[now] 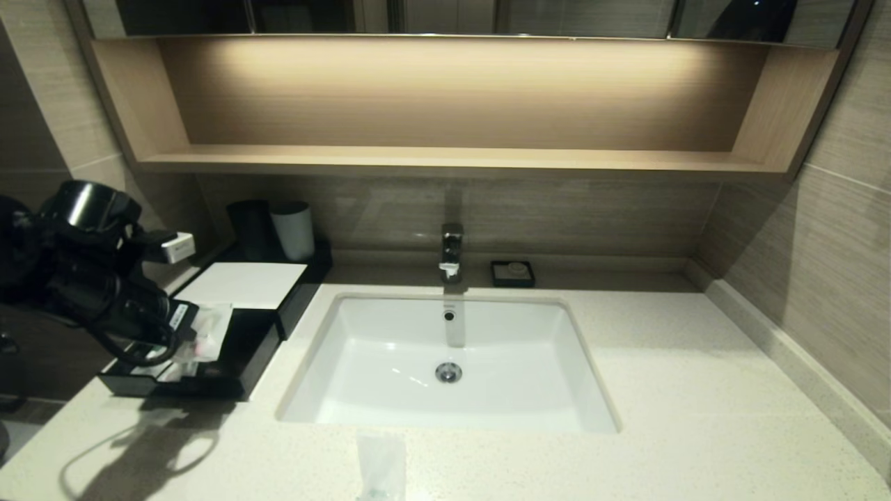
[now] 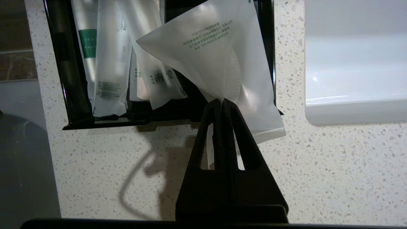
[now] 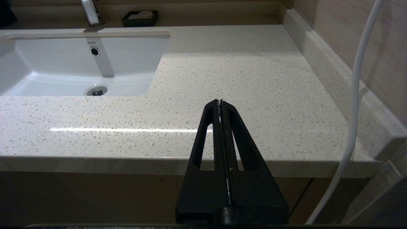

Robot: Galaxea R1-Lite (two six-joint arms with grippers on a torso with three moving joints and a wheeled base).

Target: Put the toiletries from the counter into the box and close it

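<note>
1. Step in hand: loading. The left end effector [image 2: 222, 101] hangs over the near end of the box's pulled-out drawer [image 1: 230, 369], at the far left of the surface [image 1: 696, 390]. Its fingers are pressed fully together on one edge of a flat translucent sachet [image 2: 219, 57], which hangs partly over the drawer and partly over the drawer's near right corner.
2. Box [image 1: 243, 285]: low, black, white top panel, standing left of the sink [image 1: 445, 362]. The drawer stands open toward the near side.
3. Drawer contents: a white stick pack with a green band [image 2: 87, 44] and at least two clear-wrapped packs [image 2: 111, 63] lying side by side.
4. Still out: one translucent sachet [image 1: 381, 466] lies on the surface at the near edge, in front of the sink, well apart from the box.
5. Next move, as judged: shift the held sachet further over the drawer so it clears the rim, then release; afterwards fetch the remaining sachet and push the drawer shut.
6. Obstructions: the sachet's overhang may catch the drawer wall; packs standing proud could jam the drawer on closing.
7. Right end effector [image 3: 221, 101]: fingers together, holding nothing, parked off the near right edge of the surface.
8. Surroundings: faucet [image 1: 451, 252], black soap dish [image 1: 512, 273], grey cup [image 1: 294, 229] and a dark cup [image 1: 250, 228] behind the box, wooden shelf [image 1: 445, 158] above.
</note>
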